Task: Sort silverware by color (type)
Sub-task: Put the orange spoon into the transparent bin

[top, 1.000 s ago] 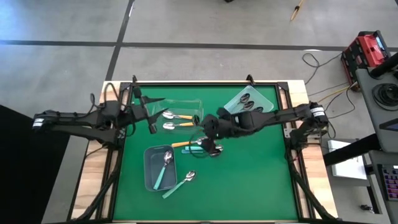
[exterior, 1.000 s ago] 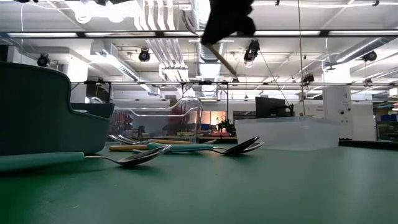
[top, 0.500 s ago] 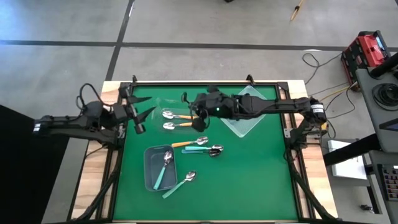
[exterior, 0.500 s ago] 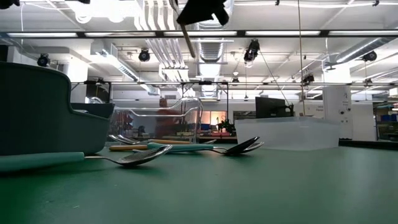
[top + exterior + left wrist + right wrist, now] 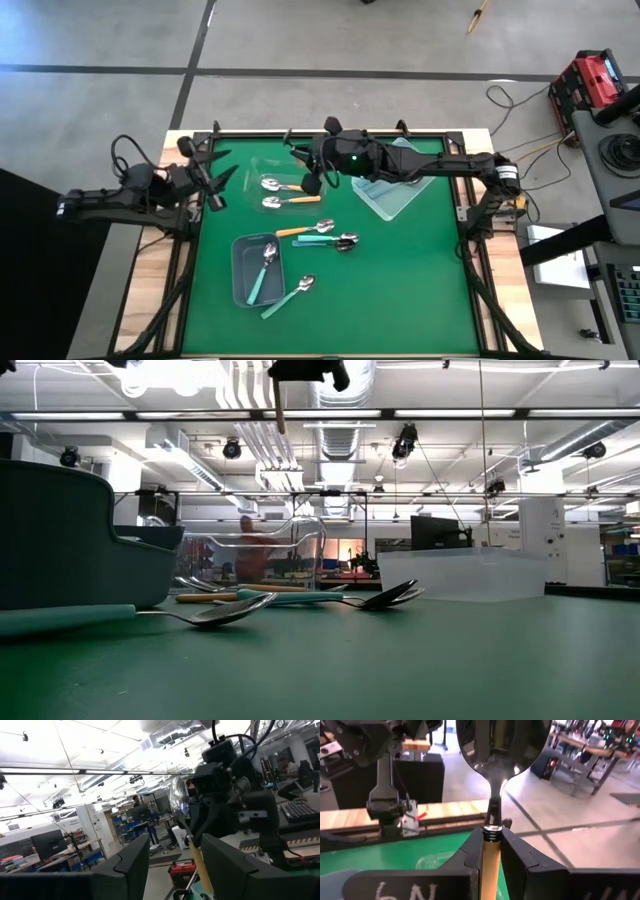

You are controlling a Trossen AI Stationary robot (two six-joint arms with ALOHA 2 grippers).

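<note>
Right gripper [image 5: 490,852] is pinched tight on an orange-handled spoon [image 5: 492,785], shiny mirror-like bowl poking out past the fingers, slim matte handle between them; it hangs over the clear plastic bin [image 5: 258,163] at about 11 o'clock on the green felt-looking mat [image 5: 400,280]; left gripper [image 5: 213,180] sits at roughly 9 o'clock with its fingers spread apart, holding nothing; two more orange spoons [image 5: 284,194] lie in that bin; teal ones [image 5: 290,296] rest near 7 o'clock.

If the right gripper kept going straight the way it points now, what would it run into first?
Probably the left gripper. The right gripper, shut on an orange spoon, points over the clear bin toward the table's left edge, where the left gripper waits open. Depth is unclear, so it might pass beside it.
</note>
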